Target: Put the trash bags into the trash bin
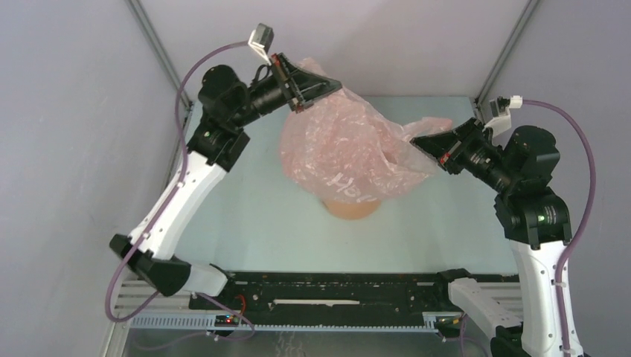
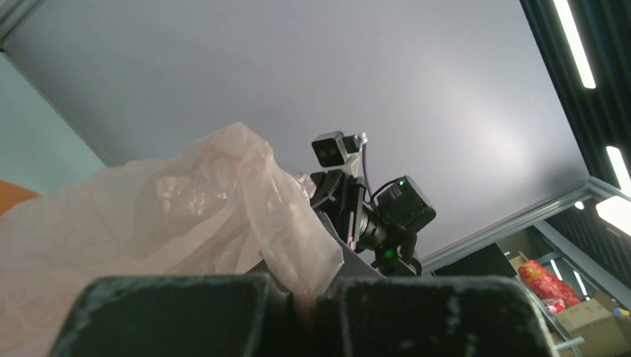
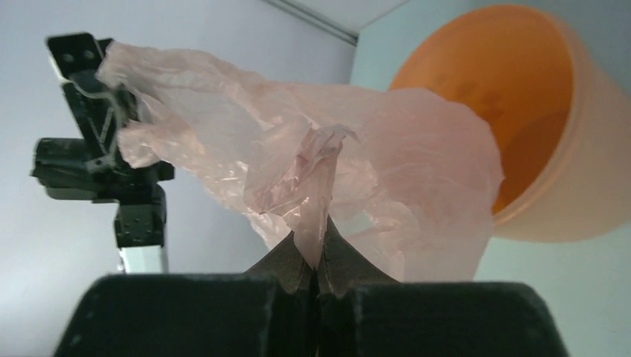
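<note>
A pale-pink, wrinkly trash bag (image 1: 346, 145) hangs stretched between both grippers above the table. My left gripper (image 1: 327, 85) is shut on the bag's upper left edge, film pinched between its pads (image 2: 306, 301). On the right, my right gripper (image 1: 418, 141) is shut on a bunched fold of the bag (image 3: 316, 186). The orange-tan trash bin (image 1: 351, 208) stands under the bag, mostly covered by it; only its near wall shows from the top. In the right wrist view the bin (image 3: 588, 149) shows its open mouth, with the bag's lower end hanging over the rim.
A pale green table surface (image 1: 245, 216) spreads around the bin. Grey enclosure walls (image 1: 67, 149) and metal corner posts stand on both sides. A black rail (image 1: 335, 294) runs along the near edge between the arm bases.
</note>
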